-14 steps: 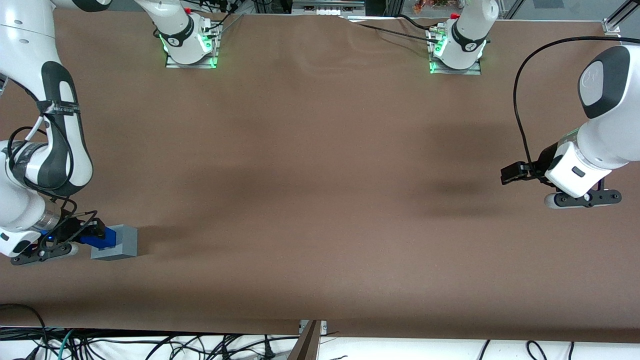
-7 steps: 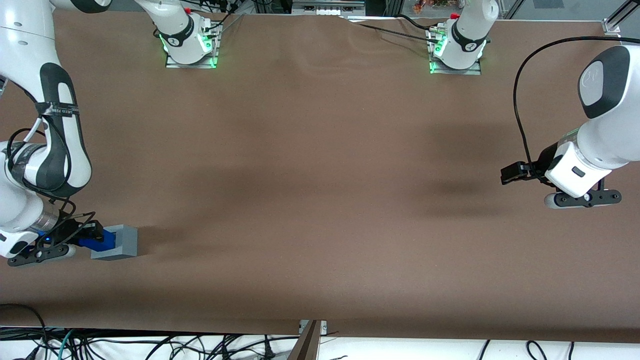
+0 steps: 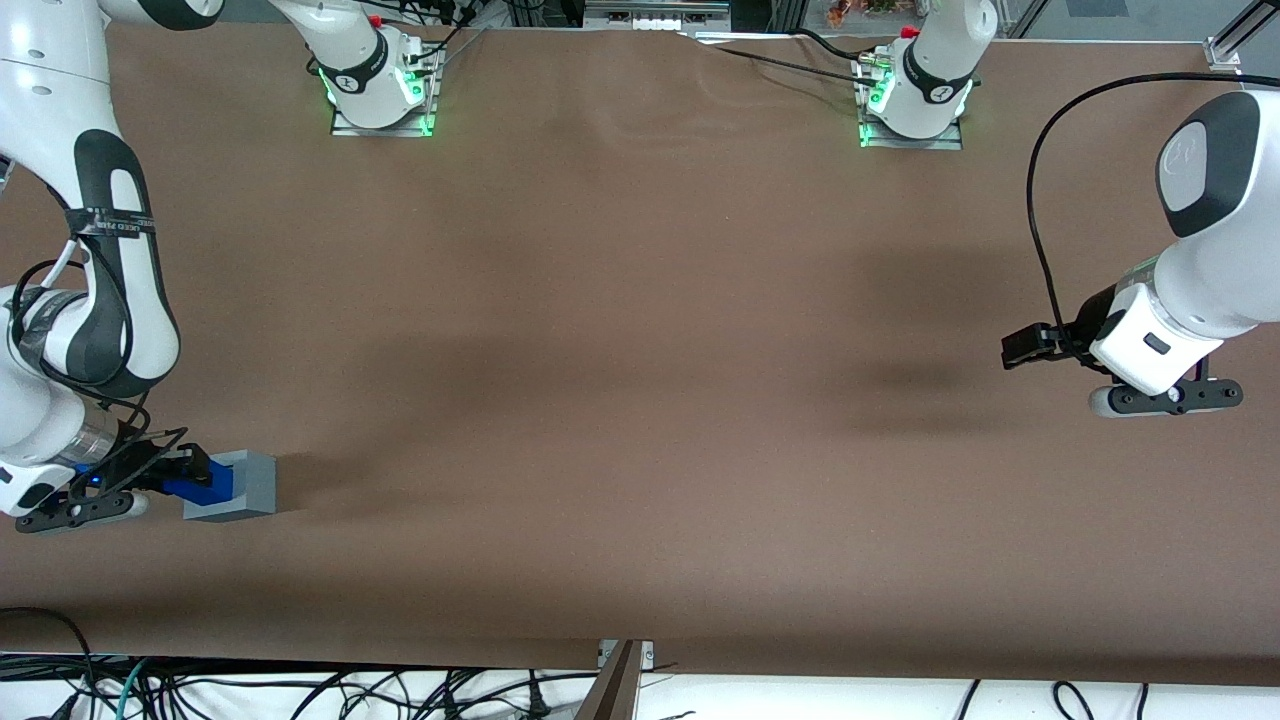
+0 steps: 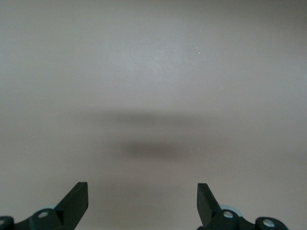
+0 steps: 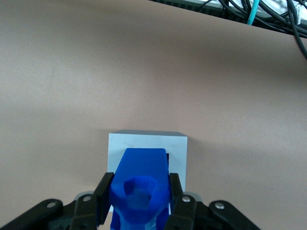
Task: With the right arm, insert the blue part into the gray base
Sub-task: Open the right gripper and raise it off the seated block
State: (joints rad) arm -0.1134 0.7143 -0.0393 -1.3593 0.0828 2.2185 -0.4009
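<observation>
Right arm (image 3: pixel 95 290): reached down at the working arm's end of the table (image 3: pixel 640 400), wrist low over the brown surface.
Tool (image 3: pixel 185 470): clamped on the blue part, one finger on each side of it; in the wrist view the black fingers (image 5: pixel 103 194) pressed against both blue flanks.
Blue part (image 5: pixel 140 189): held in the tool, directly above the gray base and overlapping its top face. Hexagonal socket visible in the end facing the wrist camera. In the front view the blue part (image 3: pixel 205 484) sat at the base's edge toward the arm.
Gray base (image 3: pixel 240 487): stood on the table near the front camera's edge, at the working arm's end. Wrist view showed the gray base (image 5: pixel 177 151) as a light-gray square with a dark sliver of recess just beside the blue part.
Seating: couldn't tell whether the part was already inside the recess or just over it.
Table: brown cover, slightly wrinkled near the arm mounts (image 3: pixel 382 90), soft shadows across the middle.
Cables (image 3: pixel 300 690): bundle lying along the table edge nearest the front camera.
</observation>
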